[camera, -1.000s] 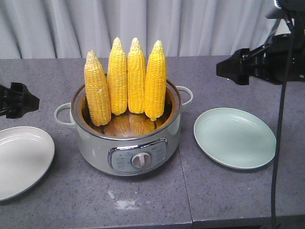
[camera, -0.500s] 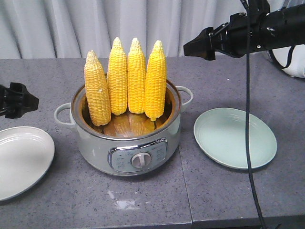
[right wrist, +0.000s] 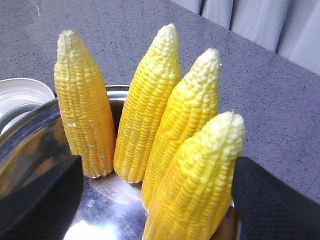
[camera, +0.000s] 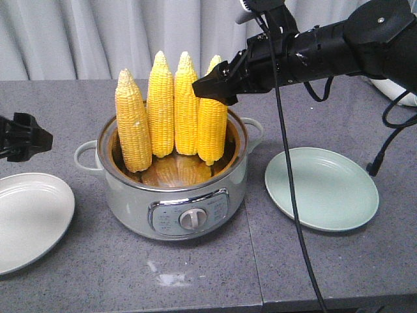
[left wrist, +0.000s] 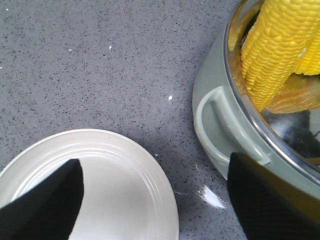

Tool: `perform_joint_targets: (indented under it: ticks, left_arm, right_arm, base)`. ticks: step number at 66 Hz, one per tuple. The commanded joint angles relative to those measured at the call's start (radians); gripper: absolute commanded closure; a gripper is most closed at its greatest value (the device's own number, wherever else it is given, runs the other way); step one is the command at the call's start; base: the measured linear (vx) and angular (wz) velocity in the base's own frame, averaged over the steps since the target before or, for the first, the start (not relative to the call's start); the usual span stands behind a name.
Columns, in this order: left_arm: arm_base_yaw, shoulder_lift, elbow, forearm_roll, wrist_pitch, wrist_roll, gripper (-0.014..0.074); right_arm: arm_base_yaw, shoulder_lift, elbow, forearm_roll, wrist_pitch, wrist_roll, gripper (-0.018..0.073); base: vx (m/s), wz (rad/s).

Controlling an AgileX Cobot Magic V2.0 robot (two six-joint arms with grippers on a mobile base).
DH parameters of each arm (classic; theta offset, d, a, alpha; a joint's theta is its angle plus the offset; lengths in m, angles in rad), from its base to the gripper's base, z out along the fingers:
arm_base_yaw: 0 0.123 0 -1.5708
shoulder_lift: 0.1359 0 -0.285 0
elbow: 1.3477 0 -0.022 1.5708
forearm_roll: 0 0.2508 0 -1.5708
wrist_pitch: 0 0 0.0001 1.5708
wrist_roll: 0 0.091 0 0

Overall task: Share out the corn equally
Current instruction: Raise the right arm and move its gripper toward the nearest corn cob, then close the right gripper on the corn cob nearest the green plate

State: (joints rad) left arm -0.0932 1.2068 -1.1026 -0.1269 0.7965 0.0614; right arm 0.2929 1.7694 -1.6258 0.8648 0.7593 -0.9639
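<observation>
Several yellow corn cobs (camera: 172, 107) stand upright, tips up, in a grey-green electric pot (camera: 176, 195). My right gripper (camera: 215, 88) reaches in from the right, level with the upper part of the rightmost cob (camera: 212, 124). In the right wrist view that cob (right wrist: 200, 185) stands between the fingers of the right gripper (right wrist: 157, 200), which is open with a gap on both sides. My left gripper (camera: 29, 140) hovers at the table's left edge. Seen from the left wrist, the left gripper (left wrist: 157, 200) is open and empty above the white plate (left wrist: 125, 200) and the pot handle (left wrist: 220, 125).
A white plate (camera: 29, 218) lies left of the pot and a pale green plate (camera: 321, 188) lies right of it, both empty. A cable (camera: 293, 195) hangs from the right arm in front of the green plate. A grey curtain hangs behind the table.
The right arm has swung left from the table's right side, bringing its open gripper up to the rightmost cob. The left arm, corn and plates have not moved.
</observation>
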Motion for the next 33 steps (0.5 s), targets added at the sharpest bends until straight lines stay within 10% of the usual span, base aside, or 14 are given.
perform_joint_targets:
  ticks: [1, 33]
  left_arm:
    - [0.002, -0.020, -0.037, -0.016, -0.051, -0.002, 0.0045]
    - [0.002, -0.020, -0.037, -0.016, -0.051, -0.002, 0.0045]
  right_arm:
    - [0.002, -0.038, -0.033, 0.028, -0.068, -0.013, -0.0032]
    - [0.002, 0.050, -0.033, 0.044, -0.124, -0.009, -0.0032]
  base:
    - [0.00, 0.00]
    - [0.00, 0.00]
